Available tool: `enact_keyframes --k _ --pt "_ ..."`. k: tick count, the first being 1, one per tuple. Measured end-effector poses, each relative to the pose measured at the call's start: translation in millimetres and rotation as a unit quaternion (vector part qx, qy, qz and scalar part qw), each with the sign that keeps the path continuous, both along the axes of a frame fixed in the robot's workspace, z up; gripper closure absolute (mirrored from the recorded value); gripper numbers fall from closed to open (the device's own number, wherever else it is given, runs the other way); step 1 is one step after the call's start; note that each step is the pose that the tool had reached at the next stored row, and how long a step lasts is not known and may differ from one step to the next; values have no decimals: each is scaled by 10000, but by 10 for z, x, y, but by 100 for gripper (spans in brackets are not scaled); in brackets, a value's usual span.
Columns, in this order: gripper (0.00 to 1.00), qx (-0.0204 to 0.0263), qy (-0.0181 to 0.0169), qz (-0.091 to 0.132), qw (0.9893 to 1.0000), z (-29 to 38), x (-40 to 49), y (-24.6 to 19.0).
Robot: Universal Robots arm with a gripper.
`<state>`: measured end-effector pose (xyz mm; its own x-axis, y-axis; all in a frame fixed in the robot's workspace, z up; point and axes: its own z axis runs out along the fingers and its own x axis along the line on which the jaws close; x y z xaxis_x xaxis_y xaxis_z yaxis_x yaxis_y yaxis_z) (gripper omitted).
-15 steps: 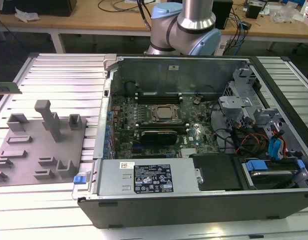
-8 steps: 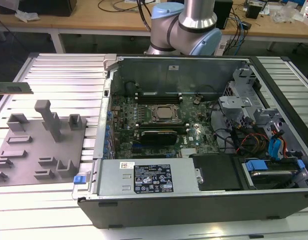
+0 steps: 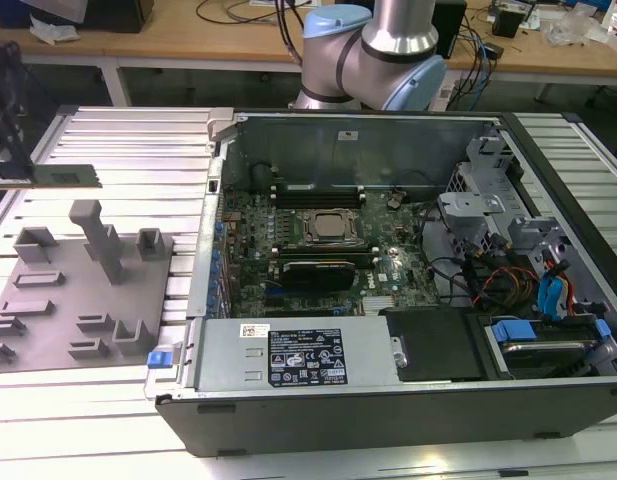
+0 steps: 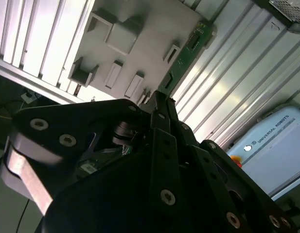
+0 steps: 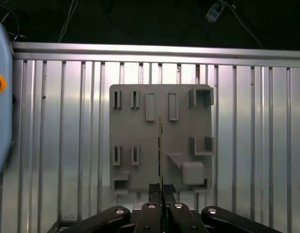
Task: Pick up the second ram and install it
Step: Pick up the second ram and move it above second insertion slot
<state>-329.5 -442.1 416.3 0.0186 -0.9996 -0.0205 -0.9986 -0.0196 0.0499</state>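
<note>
My gripper [image 3: 28, 176] hangs at the exterior view's far left, above the ribbed metal table, shut on the second ram [image 3: 70, 177], a narrow green stick held level above the grey holder tray [image 3: 48, 330]. In the second wrist view the fingers [image 4: 162, 121] pinch the middle of the ram [image 4: 181, 60], which reaches out over the tray [image 4: 140, 29]. In the first wrist view the ram [image 5: 160, 141] appears edge-on, clear of the tray [image 5: 140, 131], with the gripper [image 5: 162, 188] closed on its middle. The motherboard [image 3: 328, 240] with black memory slots [image 3: 318, 192] lies inside the open case, to the exterior view's right.
The open computer case [image 3: 388, 420] has tall walls, a power supply [image 3: 298, 355], a drive cage and cables at its right. The arm's base [image 3: 373, 50] stands behind it. A teach pendant [image 4: 271, 150] lies on the ribbed table [image 3: 128, 140] near the tray. Upright blocks [image 3: 98, 240] rise from the tray.
</note>
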Motion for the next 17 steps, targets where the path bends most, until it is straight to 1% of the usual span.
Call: enact_keyframes --k 3,5,9,11,13,15,17 --pt "87 0 6 1 10000 0 113 0" --pt "87 0 9 0 10000 0 167 0" --pt "87 0 21 1 10000 0 359 0" --pt "87 0 25 0 10000 0 417 0" --pt "87 0 31 0 10000 0 510 1" --pt "87 0 38 1 10000 0 625 2" --pt "87 0 42 0 10000 0 686 5"
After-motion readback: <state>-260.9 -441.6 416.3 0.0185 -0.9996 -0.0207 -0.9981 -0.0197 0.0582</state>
